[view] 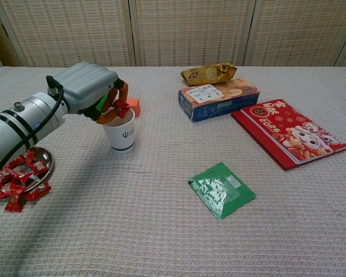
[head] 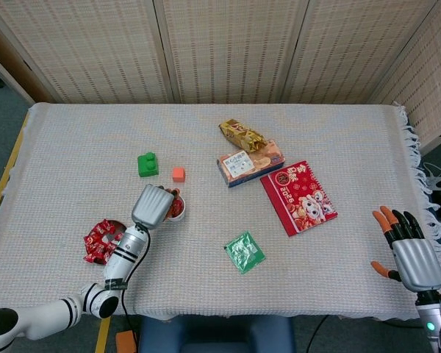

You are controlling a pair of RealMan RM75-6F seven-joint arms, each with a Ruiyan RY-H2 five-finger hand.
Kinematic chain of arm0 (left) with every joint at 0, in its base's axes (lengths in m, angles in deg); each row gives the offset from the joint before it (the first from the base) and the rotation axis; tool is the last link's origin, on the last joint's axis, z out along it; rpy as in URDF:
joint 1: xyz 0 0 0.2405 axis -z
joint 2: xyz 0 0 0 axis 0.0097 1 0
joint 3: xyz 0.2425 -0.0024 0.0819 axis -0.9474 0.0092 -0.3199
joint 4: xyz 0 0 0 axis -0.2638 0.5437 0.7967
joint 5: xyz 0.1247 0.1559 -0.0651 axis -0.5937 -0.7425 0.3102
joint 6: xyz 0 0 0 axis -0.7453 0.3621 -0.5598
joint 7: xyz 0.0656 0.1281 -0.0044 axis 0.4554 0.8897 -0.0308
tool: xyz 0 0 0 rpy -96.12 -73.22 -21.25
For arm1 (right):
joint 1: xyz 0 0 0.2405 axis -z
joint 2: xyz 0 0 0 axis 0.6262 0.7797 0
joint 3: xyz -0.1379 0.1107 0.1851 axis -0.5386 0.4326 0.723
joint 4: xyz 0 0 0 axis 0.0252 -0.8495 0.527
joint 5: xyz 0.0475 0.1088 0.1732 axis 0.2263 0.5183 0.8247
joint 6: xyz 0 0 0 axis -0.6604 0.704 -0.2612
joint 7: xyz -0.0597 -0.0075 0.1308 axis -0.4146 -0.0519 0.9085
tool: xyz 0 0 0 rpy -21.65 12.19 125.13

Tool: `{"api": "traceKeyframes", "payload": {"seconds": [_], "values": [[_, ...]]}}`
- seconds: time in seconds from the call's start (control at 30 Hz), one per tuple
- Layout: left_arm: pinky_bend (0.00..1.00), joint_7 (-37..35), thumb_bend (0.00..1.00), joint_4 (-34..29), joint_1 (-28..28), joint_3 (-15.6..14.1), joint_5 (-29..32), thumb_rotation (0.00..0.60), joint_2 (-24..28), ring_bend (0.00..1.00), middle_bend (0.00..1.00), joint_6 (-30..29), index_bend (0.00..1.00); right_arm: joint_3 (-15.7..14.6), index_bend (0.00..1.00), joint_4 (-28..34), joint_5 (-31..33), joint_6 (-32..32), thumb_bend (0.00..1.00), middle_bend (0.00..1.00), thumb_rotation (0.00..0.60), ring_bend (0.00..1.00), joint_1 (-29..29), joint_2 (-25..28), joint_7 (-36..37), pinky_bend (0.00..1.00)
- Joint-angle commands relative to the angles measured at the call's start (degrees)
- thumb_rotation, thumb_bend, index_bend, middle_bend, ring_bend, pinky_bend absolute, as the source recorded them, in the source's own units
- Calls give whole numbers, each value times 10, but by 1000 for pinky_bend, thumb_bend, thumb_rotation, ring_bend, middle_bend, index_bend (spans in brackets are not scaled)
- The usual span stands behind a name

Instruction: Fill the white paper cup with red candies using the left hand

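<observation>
The white paper cup [view: 121, 134] stands left of the table's middle, with red candies inside showing in the head view [head: 177, 209]. My left hand [view: 92, 88] hovers right over the cup's mouth and pinches a red candy [view: 123, 108] between its fingertips above the rim. In the head view the left hand [head: 151, 205] covers much of the cup. A metal dish [view: 41, 171] heaped with red candies [head: 101, 240] sits at the near left. My right hand [head: 409, 254] hangs open over the table's near right corner, holding nothing.
A green block [head: 148, 164] and an orange cube [head: 178, 173] lie behind the cup. A snack bag [head: 241, 134], a biscuit box [head: 251, 163] and a red calendar [head: 298, 195] lie at the right. A green sachet [head: 244, 251] lies near the front.
</observation>
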State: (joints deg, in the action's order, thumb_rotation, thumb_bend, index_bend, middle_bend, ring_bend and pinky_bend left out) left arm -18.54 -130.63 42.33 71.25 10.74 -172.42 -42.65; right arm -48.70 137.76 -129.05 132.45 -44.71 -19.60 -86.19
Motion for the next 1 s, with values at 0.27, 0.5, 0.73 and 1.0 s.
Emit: {"api": "traceKeyframes", "payload": {"seconds": [0.27,0.5,0.73,1.0], "values": [[982,17,465,-48,-5,-13,16,600,29,617,467,3,236,-2,0,2,-4,1,60,0,600,0,0,-2,-6,0],[983,2,442,-136,-48,-50,-20,600,85,617,422,-55,227,-4,0,3,-10,3,60,0,600,0,1,-1,-4,0],[997,-97,410,-168,-168,-162,-111,600,156,627,402,-184,248,-8,0,4,-20,6,61,0,600,0,2,0,-1,0],[1000,-136,401,-101,-241,-217,-136,600,153,629,352,-222,240,-14,0,8,-31,-2,60,0,600,0,-3,-5,-12,0]]}}
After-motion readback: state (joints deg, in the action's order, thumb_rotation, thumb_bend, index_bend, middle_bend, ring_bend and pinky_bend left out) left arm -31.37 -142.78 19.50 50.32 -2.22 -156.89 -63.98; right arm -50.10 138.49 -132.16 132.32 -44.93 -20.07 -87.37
